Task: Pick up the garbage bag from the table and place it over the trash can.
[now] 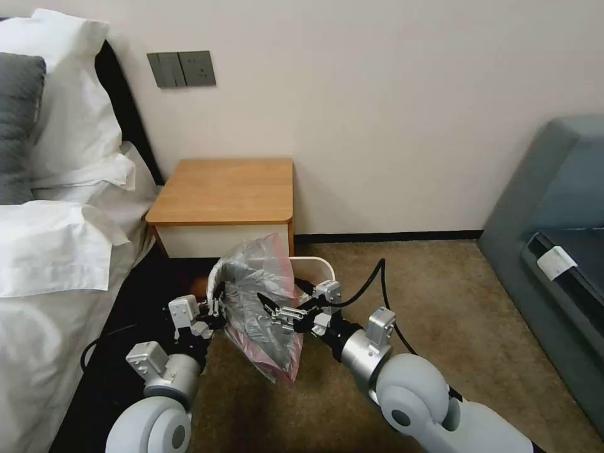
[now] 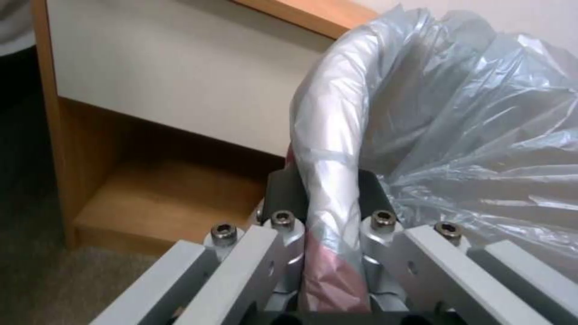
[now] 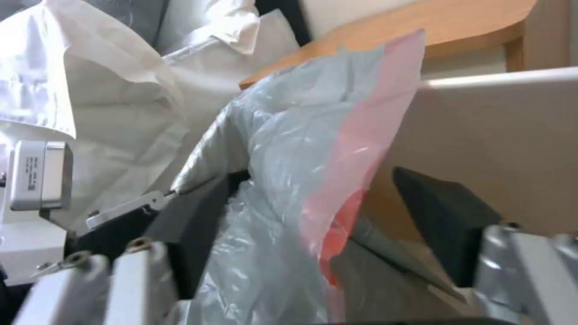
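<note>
The garbage bag [image 1: 261, 302] hangs in front of the table [image 1: 226, 189], off its orange-brown top, bunched and crinkled over the near side of the trash can [image 1: 318, 261], whose white rim peeks out behind it. The pink band of the bag trails down at the bottom edge. My left gripper [image 1: 214, 311] pinches the bag's left side: its two dark pads [image 2: 283, 189] are closed tight on a rolled fold of the grey plastic. My right gripper [image 1: 274, 309] sits at the bag's right side with its jaws spread wide; the plastic drapes between its pads [image 3: 445, 216], lying against one and apart from the other. The bed [image 1: 56, 251] lies to my left.
</note>
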Available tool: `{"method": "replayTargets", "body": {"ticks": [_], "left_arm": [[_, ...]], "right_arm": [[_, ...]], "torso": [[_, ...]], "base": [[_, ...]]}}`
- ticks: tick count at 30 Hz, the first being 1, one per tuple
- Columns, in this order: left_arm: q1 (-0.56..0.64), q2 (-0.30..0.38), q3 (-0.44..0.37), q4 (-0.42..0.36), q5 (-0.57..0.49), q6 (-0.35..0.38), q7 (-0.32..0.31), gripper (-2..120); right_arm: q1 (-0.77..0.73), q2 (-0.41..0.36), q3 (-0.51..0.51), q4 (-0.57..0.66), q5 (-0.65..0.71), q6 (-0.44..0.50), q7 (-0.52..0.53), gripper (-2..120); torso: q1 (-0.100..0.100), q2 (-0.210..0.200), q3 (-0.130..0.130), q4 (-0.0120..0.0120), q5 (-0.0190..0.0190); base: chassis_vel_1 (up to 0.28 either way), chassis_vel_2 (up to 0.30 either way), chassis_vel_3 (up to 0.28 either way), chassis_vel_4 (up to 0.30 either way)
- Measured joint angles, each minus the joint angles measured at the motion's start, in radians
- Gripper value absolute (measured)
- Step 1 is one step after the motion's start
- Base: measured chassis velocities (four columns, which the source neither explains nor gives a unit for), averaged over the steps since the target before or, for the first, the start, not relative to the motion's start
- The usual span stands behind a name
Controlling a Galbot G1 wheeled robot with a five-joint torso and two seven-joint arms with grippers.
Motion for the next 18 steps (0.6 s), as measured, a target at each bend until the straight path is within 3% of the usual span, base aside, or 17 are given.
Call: {"method": "replayTargets", "body": {"ticks": [9, 11, 18], "left_arm": [[-0.007, -0.003, 0.000, 0.015, -0.002, -0.001, 0.000, 7], [-0.010, -0.004, 0.001, 0.016, -0.002, -0.001, 0.000, 7], [-0.012, -0.004, 0.001, 0.022, -0.003, -0.001, 0.000, 7]], "right_arm": [[0.005, 0.000, -0.002, -0.013, -0.019, 0.006, -0.009, 44], [0.008, 0.000, -0.002, -0.016, -0.022, 0.008, -0.010, 30], [0.011, 0.006, -0.004, -0.025, -0.035, 0.013, -0.017, 7]], "torso": [[0.000, 0.000, 0.000, 0.0000, 0.0000], [0.000, 0.000, 0.000, 0.0000, 0.0000], [0.000, 0.000, 0.000, 0.0000, 0.0000]], "base": [[0.000, 0.000, 0.000, 0.000], [0.000, 0.000, 0.000, 0.000], [0.000, 0.000, 0.000, 0.000]]}}
